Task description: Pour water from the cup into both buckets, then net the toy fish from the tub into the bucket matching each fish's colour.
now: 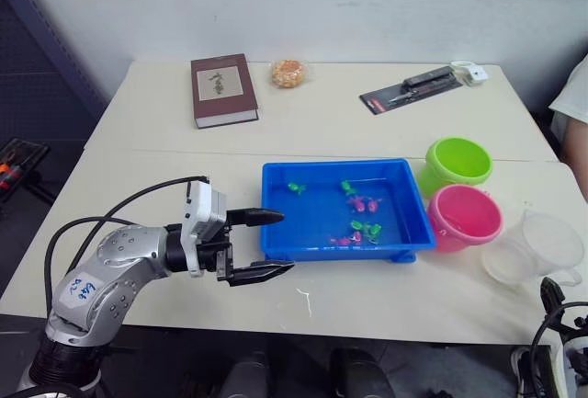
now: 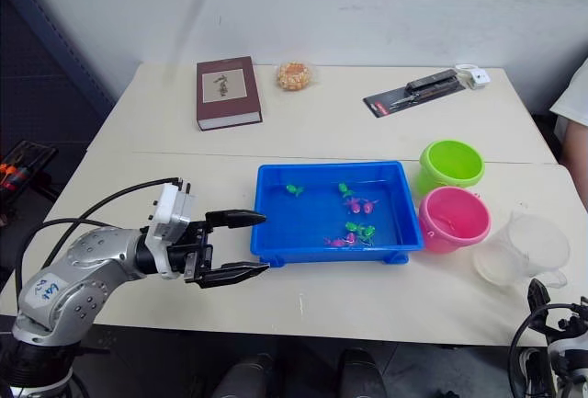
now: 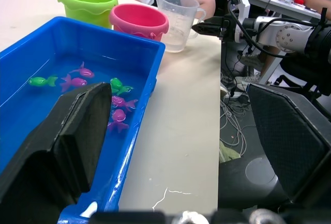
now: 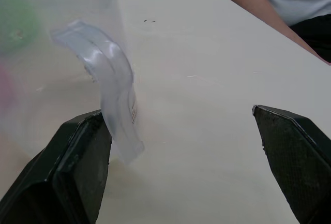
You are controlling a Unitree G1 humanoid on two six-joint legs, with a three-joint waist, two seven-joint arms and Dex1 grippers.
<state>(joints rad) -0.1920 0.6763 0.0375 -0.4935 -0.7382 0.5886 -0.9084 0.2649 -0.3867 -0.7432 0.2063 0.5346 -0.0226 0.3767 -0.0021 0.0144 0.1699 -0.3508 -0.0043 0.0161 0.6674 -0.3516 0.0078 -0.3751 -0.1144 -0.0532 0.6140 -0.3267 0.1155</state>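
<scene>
Left arm: reaches forward over the near-left part of the desk (image 1: 165,154), forearm roughly level, a small white label with handwritten marks on its silver casing; I cannot read them.
Left pincer (image 1: 266,244): spread wide and empty, fingers pointing at the tub's left wall, the upper fingertip at the rim, the lower one just in front of the near corner.
Right pincer (image 4: 181,157): wide apart, holding nothing, one finger just beside the cup's handle; whether it touches, I cannot tell.
Tub (image 1: 276,233): mid-desk, holding water.
Toy fish (image 1: 366,203): green and pink ones lie in the tub, mostly toward its right half.
Green bucket (image 1: 457,161): right of the tub's far corner.
Pink bucket (image 1: 464,215): just in front of the green one, beside the tub.
Cup (image 1: 537,246): on the desk, right of the pink bucket.
Book (image 1: 222,90): dark red cover, far left of the desk; its cover print is too small to read.
Person: an arm and white sleeve (image 1: 574,95) at the right edge.
</scene>
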